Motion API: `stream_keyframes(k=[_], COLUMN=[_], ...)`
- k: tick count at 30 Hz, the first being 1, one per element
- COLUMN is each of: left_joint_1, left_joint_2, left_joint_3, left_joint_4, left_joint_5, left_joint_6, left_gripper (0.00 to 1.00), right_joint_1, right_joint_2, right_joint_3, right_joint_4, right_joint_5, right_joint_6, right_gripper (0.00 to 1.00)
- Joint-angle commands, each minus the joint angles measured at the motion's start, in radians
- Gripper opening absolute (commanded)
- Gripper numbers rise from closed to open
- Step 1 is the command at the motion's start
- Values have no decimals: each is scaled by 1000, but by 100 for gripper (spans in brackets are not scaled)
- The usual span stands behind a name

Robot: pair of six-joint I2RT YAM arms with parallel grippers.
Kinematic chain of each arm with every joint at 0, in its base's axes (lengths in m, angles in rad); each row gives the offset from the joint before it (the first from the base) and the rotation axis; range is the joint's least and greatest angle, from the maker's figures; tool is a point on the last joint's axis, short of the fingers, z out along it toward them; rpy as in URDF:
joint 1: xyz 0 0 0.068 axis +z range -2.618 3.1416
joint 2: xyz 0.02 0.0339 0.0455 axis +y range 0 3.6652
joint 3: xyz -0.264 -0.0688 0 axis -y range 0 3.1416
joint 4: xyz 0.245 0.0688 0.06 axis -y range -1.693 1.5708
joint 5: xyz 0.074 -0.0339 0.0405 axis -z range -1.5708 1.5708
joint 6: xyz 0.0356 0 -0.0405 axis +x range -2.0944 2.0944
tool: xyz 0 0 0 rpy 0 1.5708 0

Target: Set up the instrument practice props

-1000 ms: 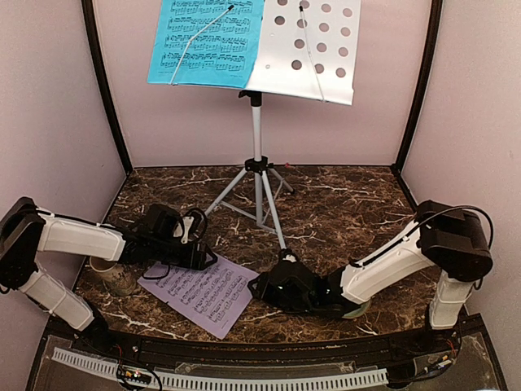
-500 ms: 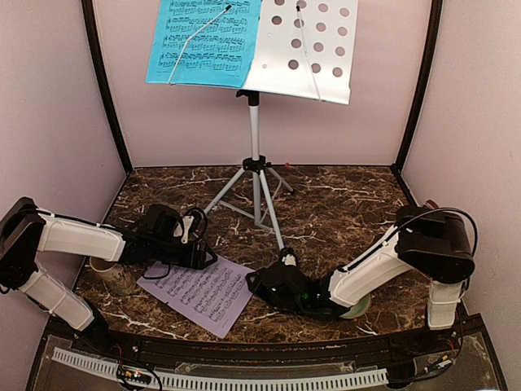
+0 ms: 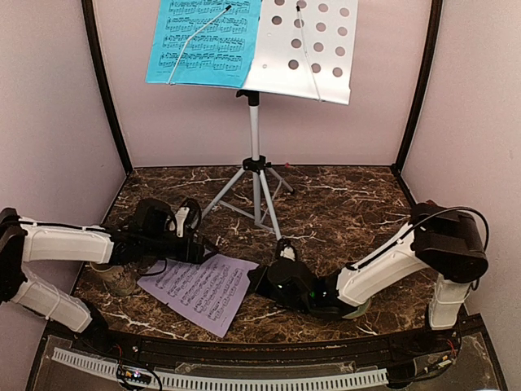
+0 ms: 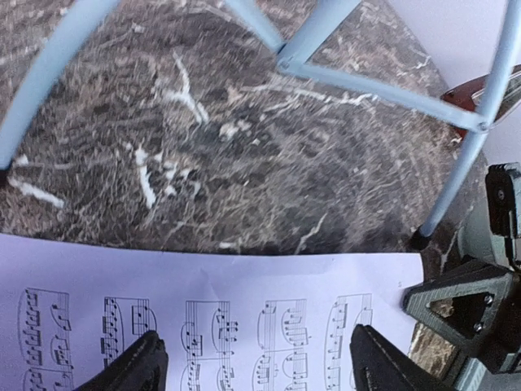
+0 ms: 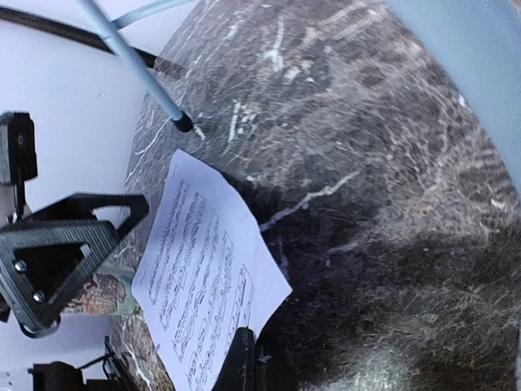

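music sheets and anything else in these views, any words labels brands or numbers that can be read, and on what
No readable words, brands or numbers in any view.
blue sheet: printed staves and notes only, too small to read any title.
lilac sheet: staves and notes up close, no words or numbers visible.
stand desk: plain holes, no label visible.
mug: mostly hidden, no lettering made out.

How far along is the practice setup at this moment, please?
Done: the blue sheet sits on the left half of the music stand desk. In hand: the right pincer looks shut on the edge of the lilac sheet lying on the table, with the left pincer open above it. Left to do: put that sheet on the desk's bare right half, then perhaps place the metronome.
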Motion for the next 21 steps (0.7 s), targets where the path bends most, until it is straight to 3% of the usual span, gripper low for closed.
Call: stream_keyframes(k=[1, 4, 9, 15, 21], left_joint_1=[1, 3, 10, 64, 70], left_joint_2=[-158, -229, -285, -392, -419], left_joint_3=[26, 47, 87, 106, 95], left_joint_4=[-42, -88, -150, -168, -174], left_joint_5=[-9, -28, 5, 101, 188], left_joint_6=[33, 40, 68, 121, 188], left_gripper=[87, 95, 99, 99, 97], right_joint_1=[31, 33, 33, 33, 32], right_joint_2=[-139, -222, -378, -589, -757], right_joint_3=[4, -50, -140, -163, -165], right_joint_4=[-50, -12, 4, -155, -296], right_joint_5=[51, 19, -83, -210, -315], right_joint_6=[-249, -430, -745, -1035, -1198], right_gripper=[0, 0, 0, 0, 0])
